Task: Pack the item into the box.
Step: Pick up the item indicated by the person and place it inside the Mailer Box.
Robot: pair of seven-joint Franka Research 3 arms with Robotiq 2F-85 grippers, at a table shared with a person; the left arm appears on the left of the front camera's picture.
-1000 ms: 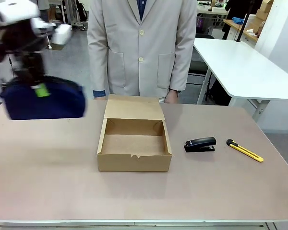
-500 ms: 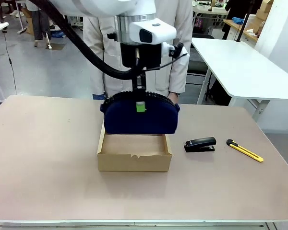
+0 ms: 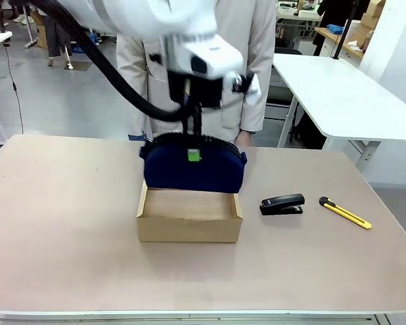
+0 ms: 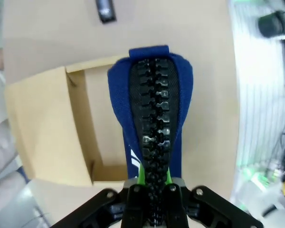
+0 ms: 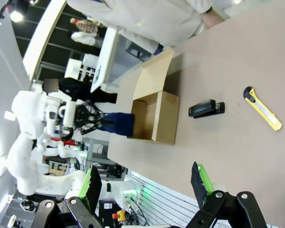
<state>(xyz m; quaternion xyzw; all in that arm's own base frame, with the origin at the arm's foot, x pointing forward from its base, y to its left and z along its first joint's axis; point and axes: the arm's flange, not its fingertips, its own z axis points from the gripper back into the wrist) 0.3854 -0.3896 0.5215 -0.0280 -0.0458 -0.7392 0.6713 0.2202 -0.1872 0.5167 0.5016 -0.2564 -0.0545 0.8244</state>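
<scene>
The left hand (image 3: 193,154) is clamped on the zip ridge at the middle of the pouch (image 3: 189,175), which hangs lengthwise below it, just above the open box (image 3: 189,229). The pouch looks soft and light — its ends droop slightly either side of the hand, so this mid-zip pinch seems the balanced hold, though fabric may slip. Being nearly box-length, it probably needs lowering square. The box beneath the hand looks empty — lid flap folded back. The right hand (image 5: 145,178) has its fingers wide apart, holding nothing.

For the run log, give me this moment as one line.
left jaws: shut on navy zip pouch | pouch: over open cardboard box | right jaws: open
</scene>
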